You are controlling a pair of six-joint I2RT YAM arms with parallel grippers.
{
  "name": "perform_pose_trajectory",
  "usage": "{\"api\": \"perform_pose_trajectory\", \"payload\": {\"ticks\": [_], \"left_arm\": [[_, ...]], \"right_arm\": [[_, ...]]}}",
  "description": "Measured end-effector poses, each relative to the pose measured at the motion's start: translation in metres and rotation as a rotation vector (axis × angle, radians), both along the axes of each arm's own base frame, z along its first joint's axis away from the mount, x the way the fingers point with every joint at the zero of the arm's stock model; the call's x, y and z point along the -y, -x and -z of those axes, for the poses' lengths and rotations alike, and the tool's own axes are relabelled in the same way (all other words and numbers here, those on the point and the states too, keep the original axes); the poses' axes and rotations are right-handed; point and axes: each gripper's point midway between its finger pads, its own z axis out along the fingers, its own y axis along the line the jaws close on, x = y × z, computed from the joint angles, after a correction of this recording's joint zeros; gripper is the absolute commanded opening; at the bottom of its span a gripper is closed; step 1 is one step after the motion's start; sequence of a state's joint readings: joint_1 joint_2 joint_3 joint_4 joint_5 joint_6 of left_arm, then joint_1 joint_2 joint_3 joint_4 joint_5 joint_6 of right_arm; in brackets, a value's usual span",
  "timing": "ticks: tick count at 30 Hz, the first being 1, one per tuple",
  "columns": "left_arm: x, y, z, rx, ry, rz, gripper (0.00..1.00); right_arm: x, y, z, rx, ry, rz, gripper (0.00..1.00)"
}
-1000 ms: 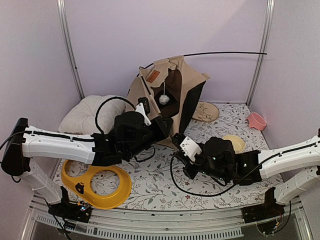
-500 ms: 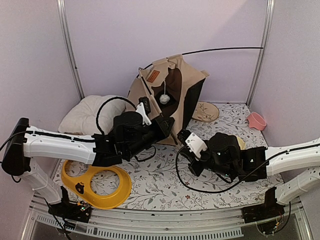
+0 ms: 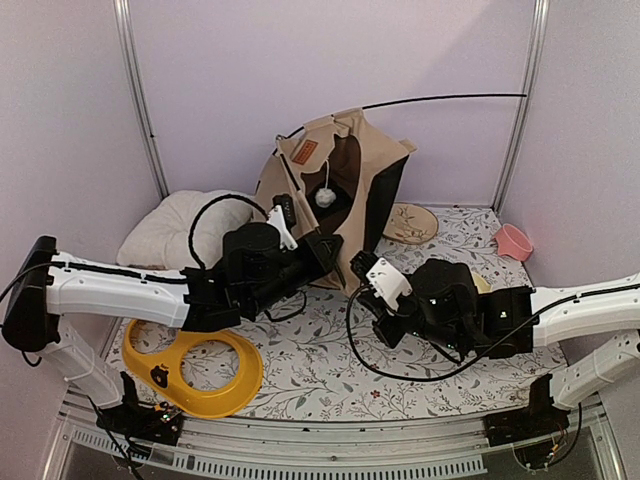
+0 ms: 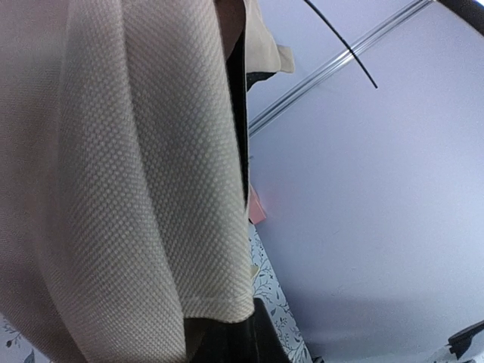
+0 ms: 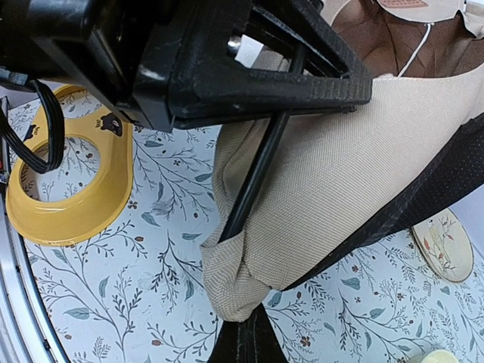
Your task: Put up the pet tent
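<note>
Pet tent (image 3: 375, 160) stands slumped and creased, beige, left gripper (image 3: 328, 248) and right gripper (image 3: 360, 266) each pinching its canvas.

Floral-print table (image 3: 300, 385), white pillow (image 3: 165, 232) back left, yellow two-hole tray (image 3: 200, 402) front left, pet tent (image 3: 370, 150) at back, pink cup (image 3: 513, 241) right

Smooth pale lilac walls (image 3: 300, 60) close the scene on the left, far and right sides, under soft, even light. A slim silver metal post (image 3: 142, 100) runs up the far left corner, and a matching silver post (image 3: 522, 100) stands in the far right corner. The bench (image 3: 300, 380) is covered by a white cloth printed with small grey-green leafy sprigs, and a ribbed silver metal rail (image 3: 330, 465) runs along its near edge.
</note>
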State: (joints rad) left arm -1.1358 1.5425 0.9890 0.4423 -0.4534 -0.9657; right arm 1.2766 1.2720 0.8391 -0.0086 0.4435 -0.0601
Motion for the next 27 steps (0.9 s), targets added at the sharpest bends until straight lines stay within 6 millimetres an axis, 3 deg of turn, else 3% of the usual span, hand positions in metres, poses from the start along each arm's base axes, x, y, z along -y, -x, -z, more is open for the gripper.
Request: {"api": "perform_pose_trajectory", "payload": {"ticks": [13,19,24,27], "left_arm": [[-0.015,-0.001,0.001,-0.017,0.026,-0.019,0.00],[-0.026,-0.007,0.018,-0.033,-0.004,-0.057,0.00],[-0.028,-0.009,0.018,-0.032,0.000,-0.066,0.00],[-0.028,-0.009,0.018,-0.033,0.000,-0.065,0.00]], "right_arm": [[-0.007,0.009,-0.003,-0.038,-0.051,-0.002,0.00],[-0.021,0.026,-0.010,-0.068,-0.114,-0.059,0.00],[-0.027,0.028,-0.006,-0.084,-0.117,-0.060,0.00],[-0.024,0.023,-0.007,-0.085,-0.128,-0.025,0.14]]}}
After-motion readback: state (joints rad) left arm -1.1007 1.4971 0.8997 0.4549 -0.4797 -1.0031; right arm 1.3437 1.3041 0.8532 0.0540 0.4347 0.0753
